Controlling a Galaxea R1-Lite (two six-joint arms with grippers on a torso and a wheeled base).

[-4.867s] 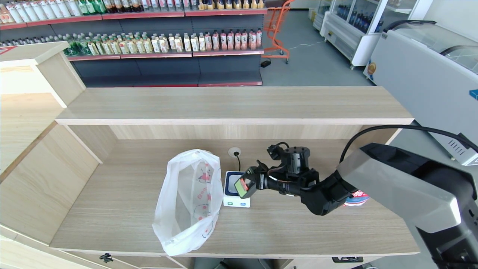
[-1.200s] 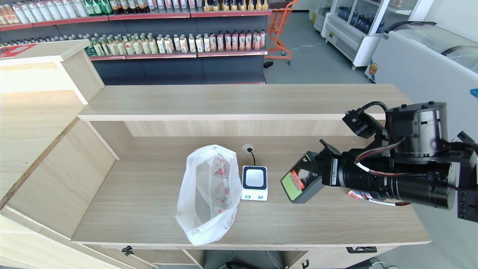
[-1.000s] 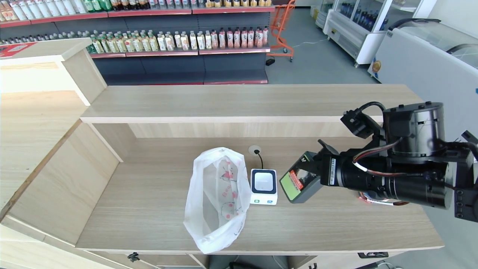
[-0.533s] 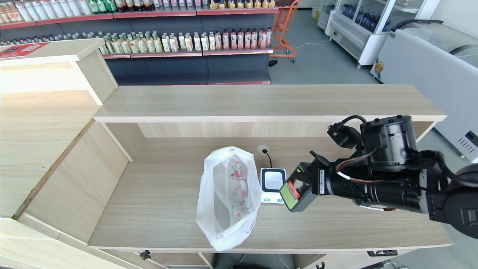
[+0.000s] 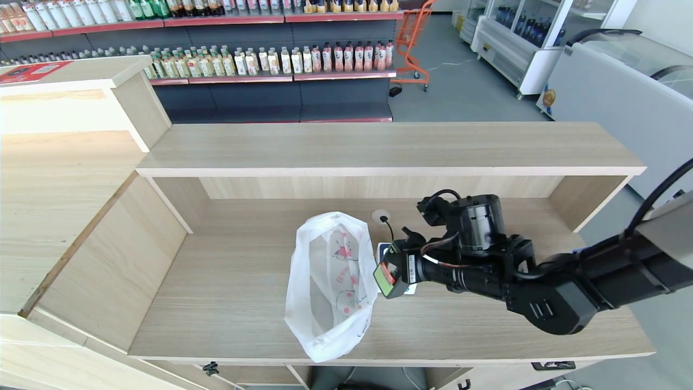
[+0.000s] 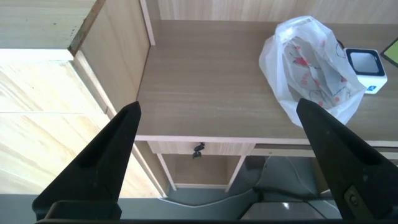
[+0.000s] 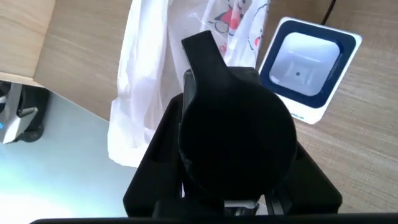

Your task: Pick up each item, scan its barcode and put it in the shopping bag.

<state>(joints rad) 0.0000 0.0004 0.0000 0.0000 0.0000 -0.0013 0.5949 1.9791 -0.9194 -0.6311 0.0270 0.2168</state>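
My right gripper (image 5: 394,272) is shut on a small dark box (image 5: 386,279) with a green and red label. It holds the box well above the counter, between the white plastic shopping bag (image 5: 331,281) and the barcode scanner (image 5: 382,250), which the box partly hides. The bag stands open near the counter's front edge. In the right wrist view the dark box (image 7: 236,137) hangs over the bag's rim (image 7: 146,93), with the white and blue scanner (image 7: 305,68) beside it. My left gripper (image 6: 219,104) is open and holds nothing, off to the counter's left side, away from the bag (image 6: 311,62).
The wooden counter (image 5: 216,292) has a raised ledge (image 5: 379,146) at the back and a side wall (image 5: 108,260) on the left. The scanner's cable runs into a hole (image 5: 380,215). Bottle shelves (image 5: 260,59) and freezers (image 5: 612,81) stand beyond.
The head camera shifted over the earlier frames. In the last half second my right arm carried the box leftwards, from right of the scanner to the bag's rim.
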